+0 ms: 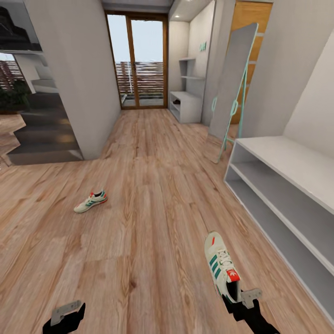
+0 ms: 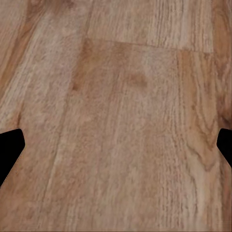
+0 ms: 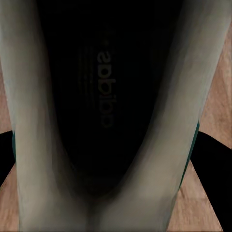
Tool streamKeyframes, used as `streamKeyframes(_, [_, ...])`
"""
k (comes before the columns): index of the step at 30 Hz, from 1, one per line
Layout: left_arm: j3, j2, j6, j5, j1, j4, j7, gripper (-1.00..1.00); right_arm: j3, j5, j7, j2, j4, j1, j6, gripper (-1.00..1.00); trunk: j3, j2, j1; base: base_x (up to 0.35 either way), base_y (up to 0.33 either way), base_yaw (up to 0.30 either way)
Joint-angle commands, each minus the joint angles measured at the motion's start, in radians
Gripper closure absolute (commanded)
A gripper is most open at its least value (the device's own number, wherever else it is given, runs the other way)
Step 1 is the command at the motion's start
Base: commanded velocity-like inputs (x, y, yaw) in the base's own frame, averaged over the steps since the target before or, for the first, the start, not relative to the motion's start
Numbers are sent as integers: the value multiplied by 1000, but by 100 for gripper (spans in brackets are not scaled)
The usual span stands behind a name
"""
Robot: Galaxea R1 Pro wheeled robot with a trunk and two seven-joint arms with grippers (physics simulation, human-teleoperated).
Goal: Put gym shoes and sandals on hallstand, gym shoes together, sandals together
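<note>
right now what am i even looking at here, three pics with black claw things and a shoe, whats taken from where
These are simulator renders from a wheeled robot with two arms. The wide picture comes from its head camera, looking down a corridor with a wood floor. The other two come from cameras near each gripper.

The right gripper is at the heel of one white gym shoe, seemingly gripping it; its wrist camera looks straight into that shoe's dark insole. The left gripper is open, with bare floor in its wrist view. A second gym shoe lies farther off on the floor. The long grey shoe rack stands to the right.
</note>
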Motion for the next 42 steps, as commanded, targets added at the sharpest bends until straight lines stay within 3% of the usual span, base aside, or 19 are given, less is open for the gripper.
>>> streamKeyframes(1, [9, -1, -4, -10, -1, 1, -7, -100, 3, -11, 7, 0, 1, -1, -2, 100, 1, 0, 0, 338, 0, 72])
streamKeyframes(24, [8, -1, -4, -11, -1, 2, -7, -100, 2, -13, 7, -1, 0, -1, -2, 100, 4, 0, 0, 338, 0, 8])
streamKeyframes(42, [8, -1, -4, -11, -1, 2, -8, -100, 1, -13, 7, -2, 0, -1, -2, 100, 25, 0, 0, 338, 0, 172])
